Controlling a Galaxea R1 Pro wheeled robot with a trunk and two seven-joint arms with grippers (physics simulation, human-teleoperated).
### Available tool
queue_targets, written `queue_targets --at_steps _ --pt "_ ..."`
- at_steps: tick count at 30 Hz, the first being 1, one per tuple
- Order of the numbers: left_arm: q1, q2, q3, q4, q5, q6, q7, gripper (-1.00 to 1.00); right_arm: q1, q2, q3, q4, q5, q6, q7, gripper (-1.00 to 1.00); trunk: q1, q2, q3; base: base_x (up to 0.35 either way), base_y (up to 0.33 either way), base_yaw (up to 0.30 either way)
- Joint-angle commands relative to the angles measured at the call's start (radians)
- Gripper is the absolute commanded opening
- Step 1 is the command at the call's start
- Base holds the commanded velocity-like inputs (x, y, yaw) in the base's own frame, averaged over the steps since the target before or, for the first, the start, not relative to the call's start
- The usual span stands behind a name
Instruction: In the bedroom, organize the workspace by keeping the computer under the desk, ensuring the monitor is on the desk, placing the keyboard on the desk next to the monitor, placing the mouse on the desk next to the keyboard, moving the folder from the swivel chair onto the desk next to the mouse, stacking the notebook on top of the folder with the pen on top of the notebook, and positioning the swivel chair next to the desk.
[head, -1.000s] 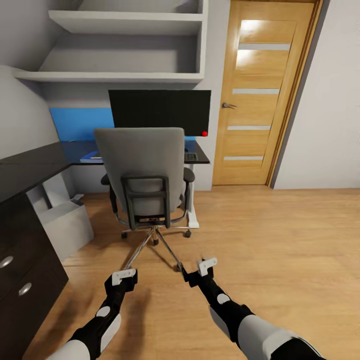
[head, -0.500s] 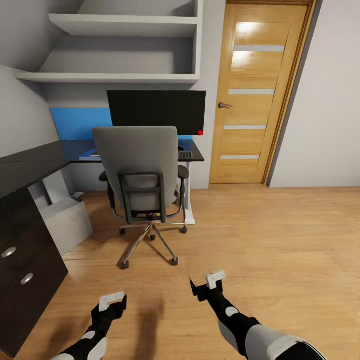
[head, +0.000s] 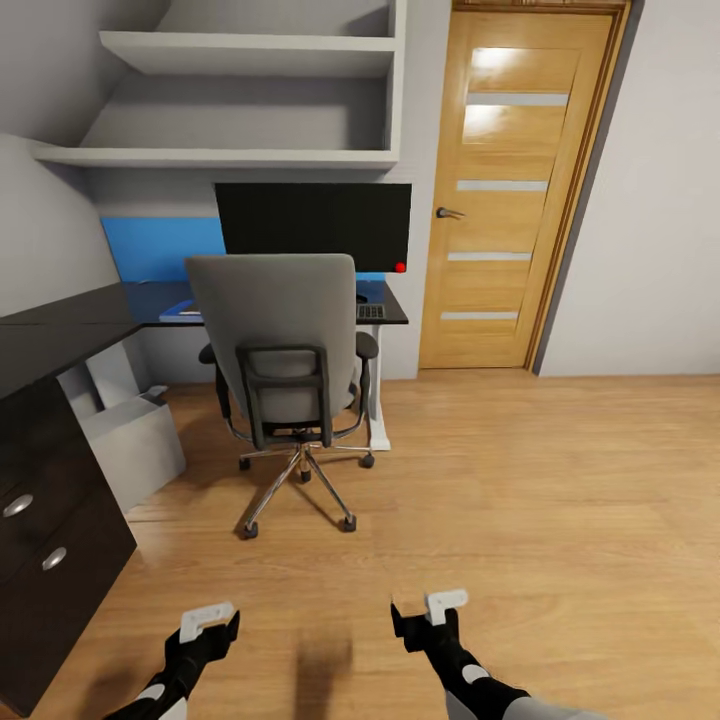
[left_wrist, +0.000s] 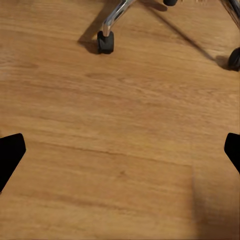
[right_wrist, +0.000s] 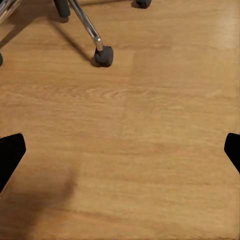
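Note:
The grey swivel chair (head: 285, 345) stands with its back to me, pushed up to the black L-shaped desk (head: 60, 330). The black monitor (head: 312, 225) stands on the desk behind it. Part of the keyboard (head: 371, 311) shows to the right of the chair back, and the blue folder (head: 180, 311) lies on the desk to its left. The light grey computer (head: 135, 450) sits on the floor under the desk. Mouse, notebook and pen are hidden or too small to tell. My left gripper (head: 205, 625) and right gripper (head: 430, 612) hang open and empty over the floor, short of the chair's casters (left_wrist: 105, 42) (right_wrist: 103, 55).
Desk drawers with round silver knobs (head: 17, 505) stand close on my left. A wooden door (head: 505, 190) is shut at the back right. White wall shelves (head: 230, 155) hang above the monitor. Bare wooden floor (head: 520, 480) stretches to the right of the chair.
The view has backed away from the chair, which looks smaller and farther. Both arms have drawn back toward me, and the grippers sit lower in the head view. The chair has not moved.

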Motion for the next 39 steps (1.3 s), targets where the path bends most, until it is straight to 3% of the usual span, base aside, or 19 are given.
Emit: queue_targets --at_steps 1,9,15,19,22,23,24,27,29,30,39 --pt "0.0 0.002 -0.008 0.002 0.011 -0.003 -0.006 1.0 0.011 0.0 0.003 0.002 -0.012 -0.004 0.006 1.0 -0.001 0.0 0.003 0.0 0.0 0.0" --pt "0.019 0.008 -0.007 0.003 0.014 -0.003 -0.007 1.0 0.057 -0.001 0.002 0.003 -0.014 -0.007 0.004 1.0 -0.004 0.002 0.034 0.0 0.0 0.0" --pt "0.024 0.01 -0.007 0.003 0.039 -0.001 -0.007 1.0 0.078 -0.036 0.003 0.004 -0.019 -0.015 0.004 1.0 -0.014 0.017 0.056 0.0 0.0 0.0" --pt "0.046 0.006 -0.007 0.003 0.042 0.0 -0.007 1.0 0.082 -0.042 0.003 0.004 -0.019 -0.017 0.004 1.0 -0.029 0.045 0.068 0.0 0.0 0.0" --pt "0.056 0.0 -0.007 0.003 0.043 0.003 -0.007 1.0 0.096 -0.043 0.003 0.004 -0.02 -0.018 0.003 1.0 -0.041 0.066 0.078 0.0 0.0 0.0" --pt "0.059 -0.008 -0.007 0.003 0.043 0.006 -0.006 1.0 0.103 -0.044 0.002 0.004 -0.02 -0.018 0.003 1.0 -0.044 0.073 0.081 0.0 0.0 0.0" --pt "0.061 -0.034 -0.007 0.003 0.043 0.013 -0.003 1.0 0.111 -0.048 0.002 0.004 -0.022 -0.018 0.003 1.0 -0.048 0.08 0.084 0.0 0.0 -0.004" --pt "0.062 -0.049 -0.007 0.003 0.043 0.016 0.005 1.0 0.115 -0.053 0.002 0.004 -0.033 -0.018 0.003 1.0 -0.06 0.101 0.093 0.0 0.0 -0.019" --pt "0.063 -0.054 -0.007 0.003 0.043 0.017 0.009 1.0 0.116 -0.056 0.002 0.004 -0.047 -0.018 0.003 1.0 -0.067 0.115 0.1 0.0 0.0 -0.016" --pt "0.063 -0.058 -0.007 0.003 0.044 0.019 0.012 1.0 0.118 -0.059 0.002 0.004 -0.073 -0.018 0.003 1.0 -0.071 0.122 0.103 0.0 0.0 -0.002" --pt "0.063 -0.06 -0.007 0.003 0.043 0.085 0.018 1.0 0.122 -0.06 0.002 0.004 -0.085 -0.018 0.0 1.0 -0.106 0.185 0.131 0.0 0.0 0.0"
